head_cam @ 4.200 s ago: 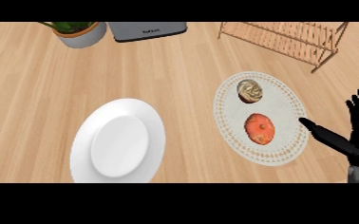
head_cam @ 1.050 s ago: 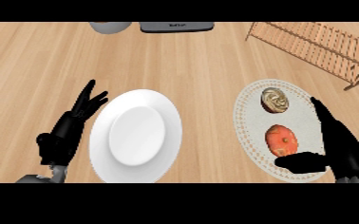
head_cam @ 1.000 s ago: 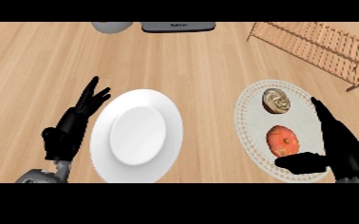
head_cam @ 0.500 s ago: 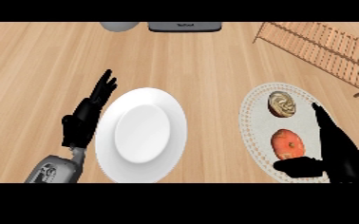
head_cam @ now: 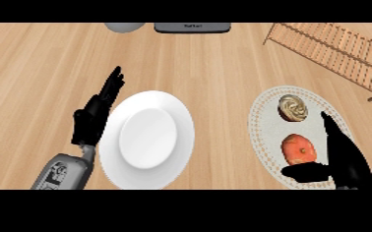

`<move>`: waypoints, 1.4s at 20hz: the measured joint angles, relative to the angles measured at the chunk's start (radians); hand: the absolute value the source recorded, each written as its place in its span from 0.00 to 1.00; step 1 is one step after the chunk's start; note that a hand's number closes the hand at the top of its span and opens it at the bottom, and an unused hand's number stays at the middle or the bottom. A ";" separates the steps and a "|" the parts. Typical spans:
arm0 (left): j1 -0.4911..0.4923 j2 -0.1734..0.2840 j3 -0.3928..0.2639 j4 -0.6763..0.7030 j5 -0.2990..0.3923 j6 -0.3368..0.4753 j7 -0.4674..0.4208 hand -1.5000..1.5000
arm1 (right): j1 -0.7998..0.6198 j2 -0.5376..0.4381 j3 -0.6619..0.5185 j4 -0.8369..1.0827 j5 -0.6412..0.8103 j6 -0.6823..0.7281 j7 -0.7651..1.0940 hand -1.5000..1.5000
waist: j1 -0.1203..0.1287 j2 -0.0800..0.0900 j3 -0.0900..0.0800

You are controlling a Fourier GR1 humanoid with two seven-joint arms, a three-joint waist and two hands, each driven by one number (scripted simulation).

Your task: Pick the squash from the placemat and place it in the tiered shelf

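An orange squash (head_cam: 298,148) lies on the near half of a round white placemat (head_cam: 270,113) at the right. Beyond it on the same mat sits a beige cupcake-like item (head_cam: 294,107). My right hand (head_cam: 341,155) is open around the squash: fingers stretch along its right side and the thumb reaches under its near edge, with no curl round it. The copper wire tiered shelf (head_cam: 327,44) stands at the far right. At the left, my left hand (head_cam: 96,111) rests open, fingers up, beside a white plate (head_cam: 148,137).
A grey appliance (head_cam: 193,27) and a grey pot (head_cam: 124,27) sit at the counter's far edge. The white plate takes up the middle foreground, between both hands. Bare wooden counter lies between the placemat and the shelf.
The view has shifted, so everything sits further right. My left hand has risen into view beside the plate. My right hand has come up against the squash's right side.
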 measured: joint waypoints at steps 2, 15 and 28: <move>0.002 0.002 0.025 -0.006 -0.001 -0.026 0.003 0.50 | -0.003 0.026 -0.005 0.007 0.017 0.013 -0.004 0.00 | 0.001 0.000 0.000; 0.032 -0.061 0.074 -0.027 -0.077 -0.070 0.009 0.50 | 0.034 0.105 -0.023 0.088 0.096 0.096 -0.119 1.00 | 0.001 -0.001 -0.001; 0.020 -0.084 0.109 -0.011 -0.103 -0.133 -0.004 0.50 | -0.216 0.286 -0.026 0.227 0.297 0.093 -0.002 1.00 | 0.034 0.005 -0.001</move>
